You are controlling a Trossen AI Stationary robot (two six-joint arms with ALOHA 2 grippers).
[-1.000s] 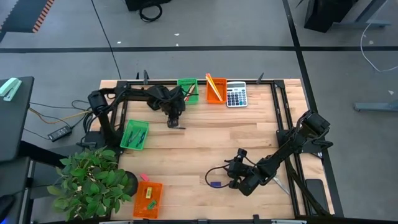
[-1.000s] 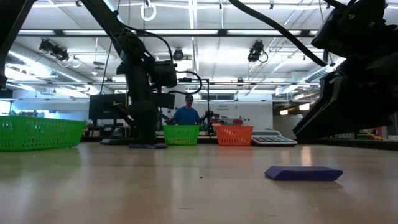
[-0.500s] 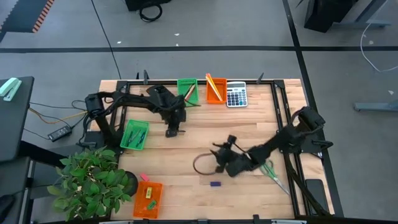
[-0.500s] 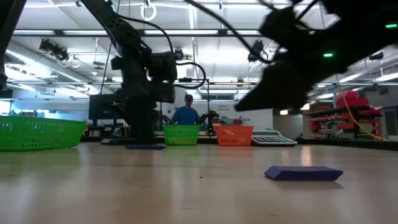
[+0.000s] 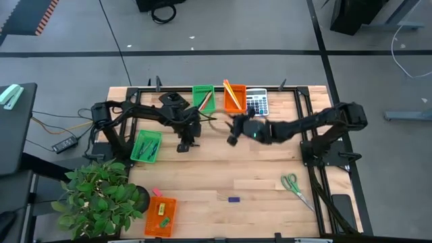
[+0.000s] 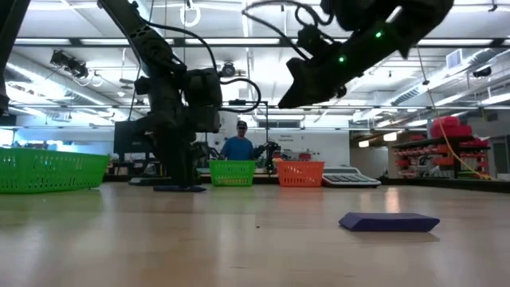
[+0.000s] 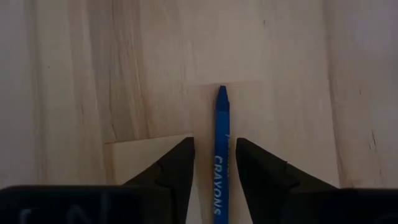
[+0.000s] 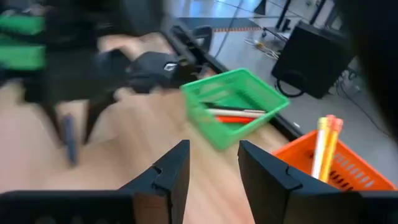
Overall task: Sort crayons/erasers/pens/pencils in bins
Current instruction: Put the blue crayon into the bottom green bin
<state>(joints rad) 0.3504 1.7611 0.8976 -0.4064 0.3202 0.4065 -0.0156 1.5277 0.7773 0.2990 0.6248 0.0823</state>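
Observation:
A blue crayon [image 7: 222,155] lies flat on the wood between the fingers of my left gripper [image 7: 214,144], which points down at the table's middle left [image 5: 183,146]. Bare wood shows on both sides of the crayon, so the gripper is open. My right gripper [image 5: 232,138] hangs open and empty in the air [image 6: 293,94], short of the far green bin [image 5: 203,98] and the far orange bin [image 5: 234,96]. The orange bin holds yellow pencils [image 8: 326,146]. A dark blue eraser [image 5: 233,200] lies flat near the front edge. My left gripper comes from above, slanting, with its fingers [image 7: 180,162] along the crayon and one on each side. The crayon lies flat, its tip [image 7: 222,92] past the fingertips. I cannot tell whether a finger touches it.
A second green bin [image 5: 146,146] stands at the left edge and a second orange bin [image 5: 160,214] at the near left. A calculator [image 5: 256,103] sits beside the far orange bin. Green-handled scissors [image 5: 291,182] lie at the near right, and a potted plant [image 5: 101,196] stands off the near left corner.
My right gripper has swung fast from near the middle of the front edge, up and toward the far edge, to hang near the far bins; the scissors it covered now show. My left gripper has shifted a little toward the near left and rolled slightly.

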